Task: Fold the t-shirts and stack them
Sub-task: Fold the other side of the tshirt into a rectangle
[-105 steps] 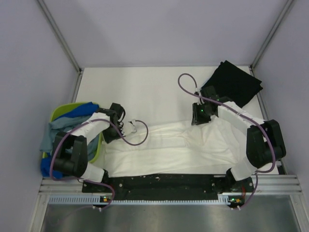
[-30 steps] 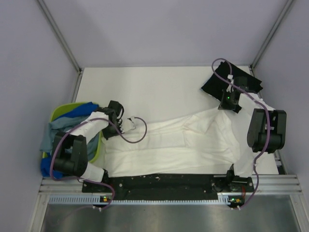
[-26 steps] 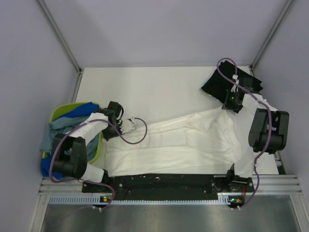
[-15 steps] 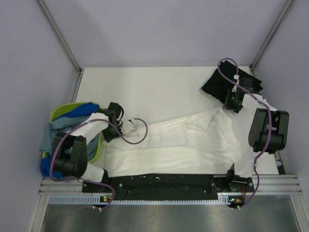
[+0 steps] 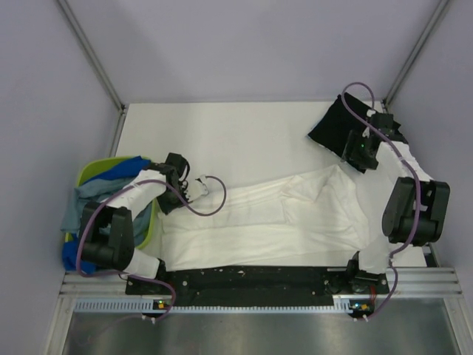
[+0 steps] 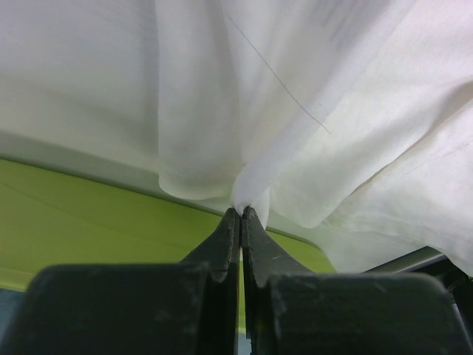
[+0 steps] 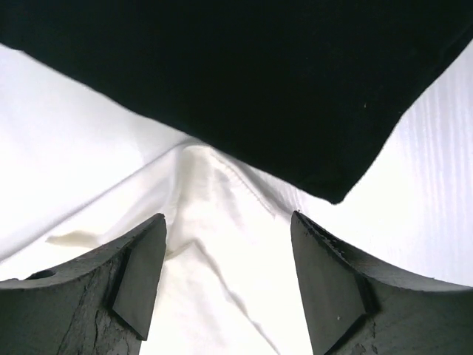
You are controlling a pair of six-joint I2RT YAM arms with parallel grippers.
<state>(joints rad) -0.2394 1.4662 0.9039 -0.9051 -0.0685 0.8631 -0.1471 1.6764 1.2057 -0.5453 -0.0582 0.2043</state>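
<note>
Left hand (image 6: 240,211): clenched on a pinched fold of the white t-shirt (image 5: 295,214); jaws pressed together with the cloth bunched at their tips; lime-green basket (image 5: 87,171) just behind it

Right hand (image 7: 229,244): released; jaws spread wide and grasping nothing, poised over the spot where the white cloth meets the black t-shirt (image 5: 332,127); whether the fingertips touch the cloth, cannot tell

White t-shirt: spread along the near half of the desk (image 5: 222,137), wrinkled; left end gathered at the left hand, right end drawn up toward the far right corner

Black t-shirt: lying flat at the far right corner of the desk, set at an angle; its near edge touches the white shirt's far tip

Basket: at the desk's left edge; bright blue t-shirt (image 5: 118,171) and grey-blue t-shirt (image 5: 72,213) heaped inside, spilling over the rim
</note>
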